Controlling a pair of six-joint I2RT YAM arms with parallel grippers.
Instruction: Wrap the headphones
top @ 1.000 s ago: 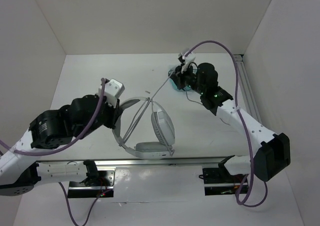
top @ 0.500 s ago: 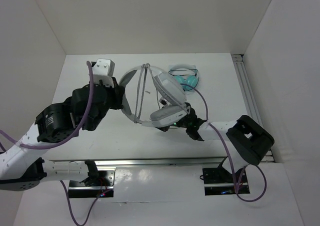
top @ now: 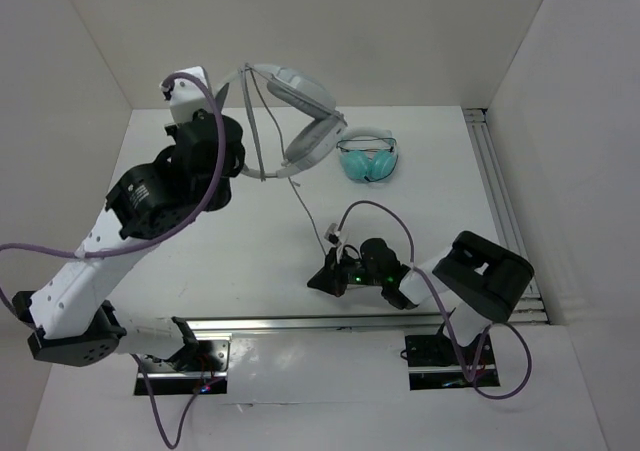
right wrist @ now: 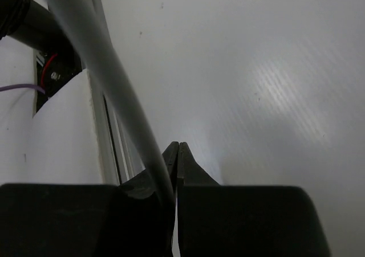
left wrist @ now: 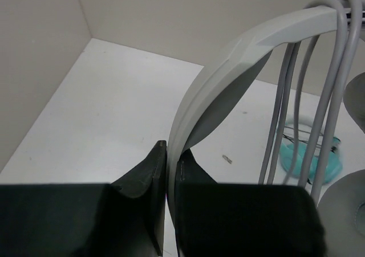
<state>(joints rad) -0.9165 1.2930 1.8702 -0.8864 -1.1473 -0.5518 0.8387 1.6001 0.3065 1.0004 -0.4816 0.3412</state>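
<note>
The light-grey headphones [top: 300, 111] hang in the air over the back of the table, and my left gripper [top: 236, 151] is shut on the headband [left wrist: 239, 46]. In the left wrist view the jaws [left wrist: 170, 157] pinch the band's lower end. Several turns of the thin grey cable [left wrist: 319, 109] lie over the band. From the headphones the cable [top: 312, 209] runs down and forward to my right gripper [top: 314, 283], low near the table's front edge. In the right wrist view the cable [right wrist: 114, 80] passes into that gripper [right wrist: 177, 150], which is shut on it.
Small teal headphones [top: 368, 159] lie on the table at the back, right of the lifted pair, and also show in the left wrist view as teal headphones [left wrist: 296, 154]. A metal rail [top: 300, 323] runs along the front edge. Another rail [top: 495, 201] lines the right side. White walls enclose the table.
My left arm has lifted the headphones up and toward the back wall. My right arm has swung from the back right down to the front edge, drawing the cable out.
</note>
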